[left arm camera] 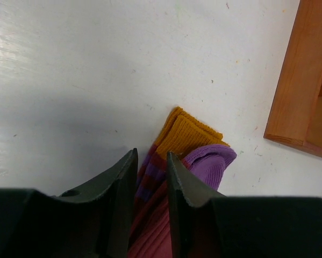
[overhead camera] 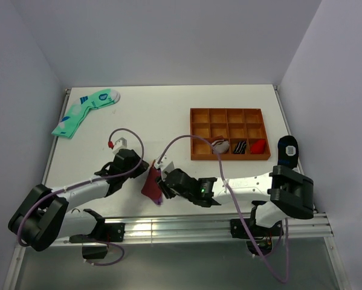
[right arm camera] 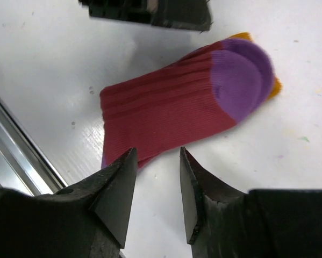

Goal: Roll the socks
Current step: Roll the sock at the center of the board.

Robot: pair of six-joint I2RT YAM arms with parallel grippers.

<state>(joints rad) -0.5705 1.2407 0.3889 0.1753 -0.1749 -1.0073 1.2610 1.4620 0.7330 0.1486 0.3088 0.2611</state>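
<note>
The socks (overhead camera: 151, 186) lie as a folded maroon bundle near the table's front edge, between my two grippers. In the left wrist view the striped maroon fabric, mustard cuff (left arm camera: 188, 133) and purple toe (left arm camera: 212, 161) show. My left gripper (left arm camera: 151, 161) (overhead camera: 147, 173) is part open beside the striped part, which shows through the narrow gap between its fingers. In the right wrist view the socks (right arm camera: 166, 107) lie flat, purple toe to the right. My right gripper (right arm camera: 156, 156) (overhead camera: 164, 184) stands open just short of their near edge, with only bare table between its fingers.
An orange compartment tray (overhead camera: 193, 136) (left arm camera: 300, 80) with rolled socks in its front row stands at right centre. Mint-green socks (overhead camera: 84, 112) lie at the back left. A black sock with a white patch (overhead camera: 287, 150) is at the right edge. A metal rail (right arm camera: 10, 156) runs along the front.
</note>
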